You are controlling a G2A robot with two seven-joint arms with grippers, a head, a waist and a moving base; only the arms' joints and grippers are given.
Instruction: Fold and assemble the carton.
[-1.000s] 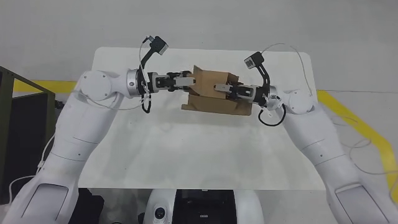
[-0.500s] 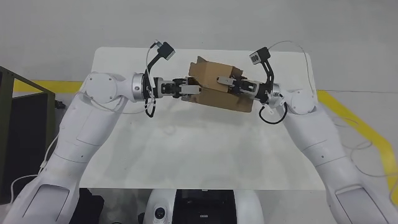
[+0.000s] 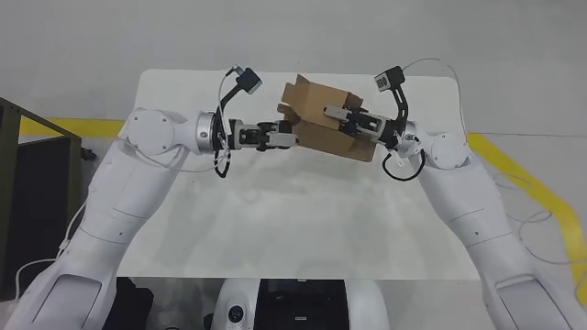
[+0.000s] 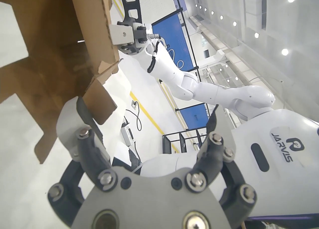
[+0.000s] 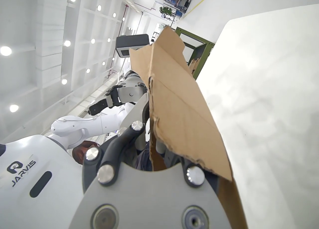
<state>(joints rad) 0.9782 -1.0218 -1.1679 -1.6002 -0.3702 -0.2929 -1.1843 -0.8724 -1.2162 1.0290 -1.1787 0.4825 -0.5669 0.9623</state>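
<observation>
The right hand (image 5: 152, 127) is clamping tightly on a side wall of the carton (image 5: 174, 105), with the cardboard edge running down between its fingers. The left hand (image 4: 147, 107) is gaping wide, gripping nothing; one finger is lying against the corner of a loose flap (image 4: 99, 105) at the carton's near end, though actual contact is hard to confirm. Seen from above, the right hand (image 3: 344, 115) is reaching in from one side and the left hand (image 3: 282, 134) from the other. Between them the brown carton (image 3: 316, 110) is sitting tilted, flaps unfolded, over the far half of the white surface (image 3: 275, 220).
</observation>
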